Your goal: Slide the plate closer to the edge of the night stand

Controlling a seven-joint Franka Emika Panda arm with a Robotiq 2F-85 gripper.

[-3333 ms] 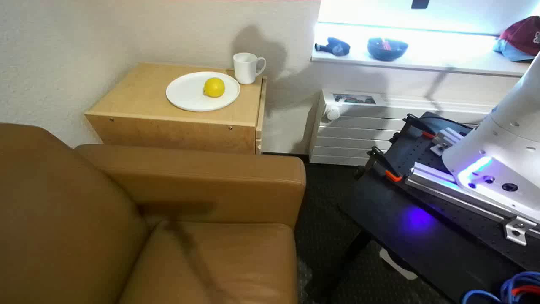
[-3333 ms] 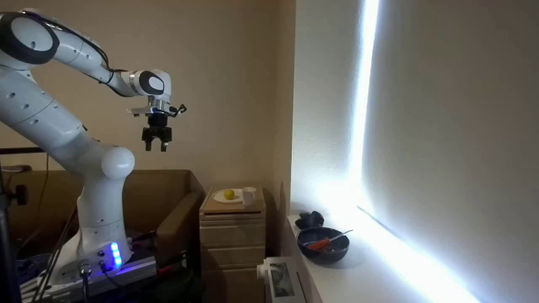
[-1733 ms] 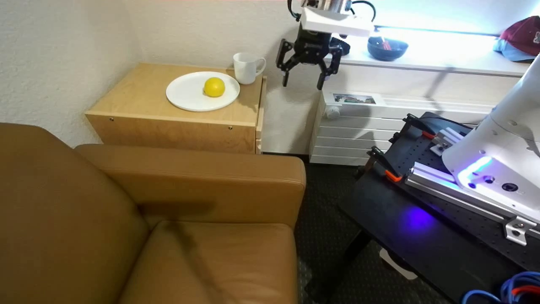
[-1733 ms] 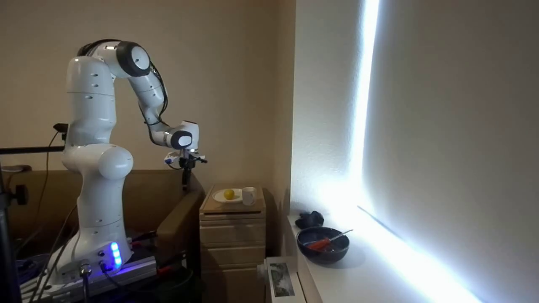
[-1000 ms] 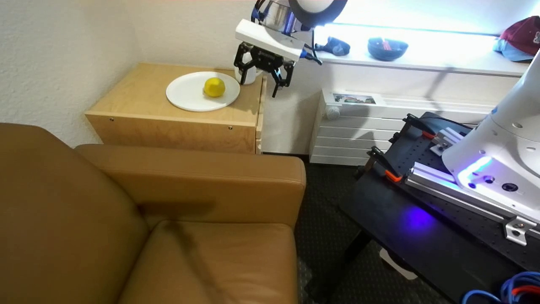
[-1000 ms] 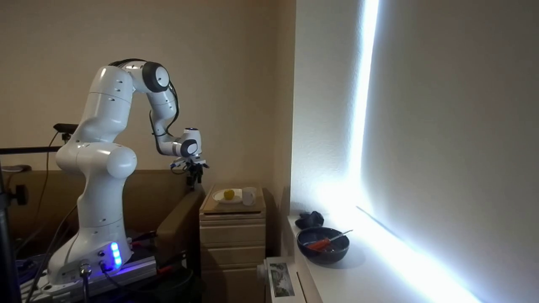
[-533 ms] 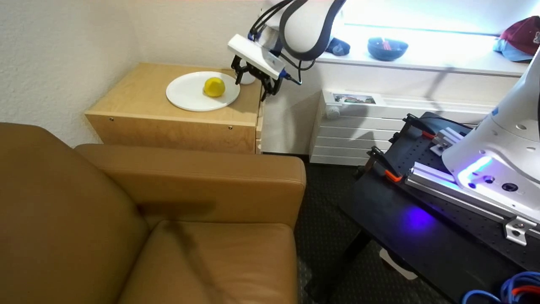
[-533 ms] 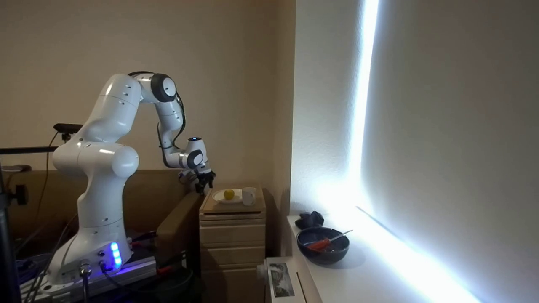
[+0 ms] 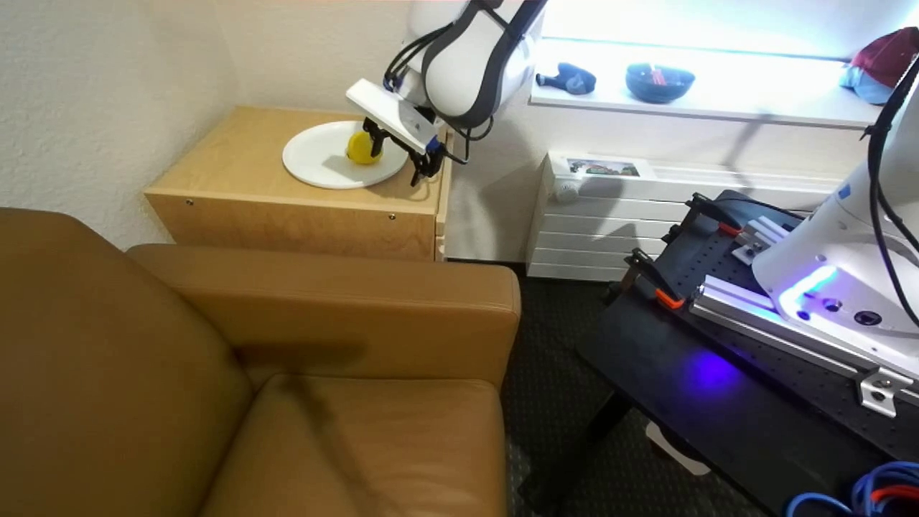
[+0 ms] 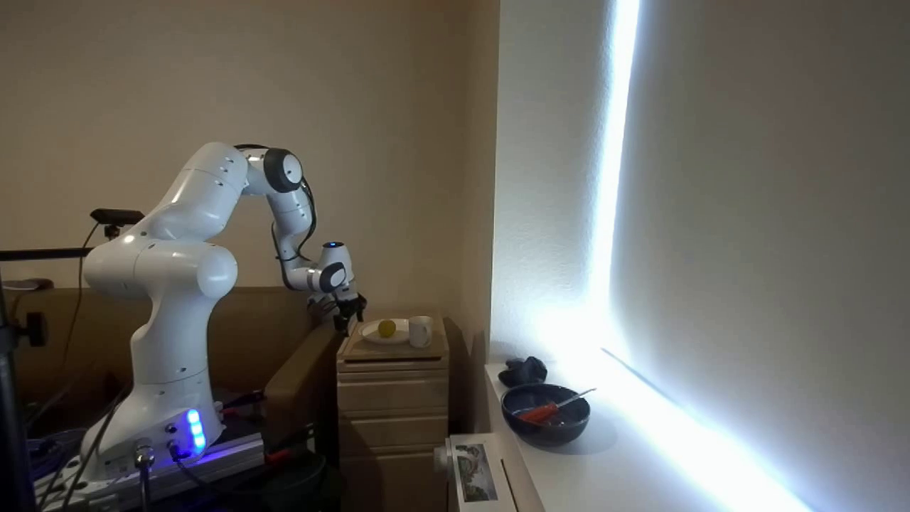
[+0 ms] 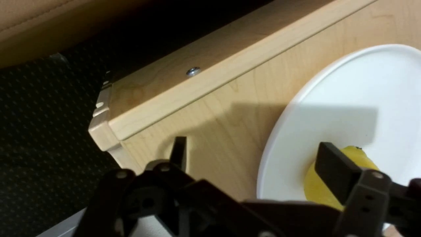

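The round white plate (image 9: 319, 158) with the yellow fruit (image 9: 361, 149) on it lies on the light wooden night stand (image 9: 222, 151). The plate also shows in an exterior view (image 10: 373, 333) and in the wrist view (image 11: 391, 82). My gripper (image 9: 395, 166) is open, tilted and empty, above the near-right part of the plate. In the wrist view my gripper (image 11: 253, 143) has one finger in front of the fruit, over the plate, and the other beyond the rim over bare wood near the night stand's corner. Whether the fingers touch anything cannot be told.
The white mug (image 10: 421, 332) stands beside the plate; the arm hides it in an exterior view. The brown armchair (image 9: 373, 316) stands along the night stand's side. A radiator (image 9: 596, 222) and a sill with a dark bowl (image 9: 659, 85) lie to the right.
The arm has come down and across toward the night stand, and the gripper has tilted and moved left over the plate's edge. The plate, fruit and mug have not visibly moved.
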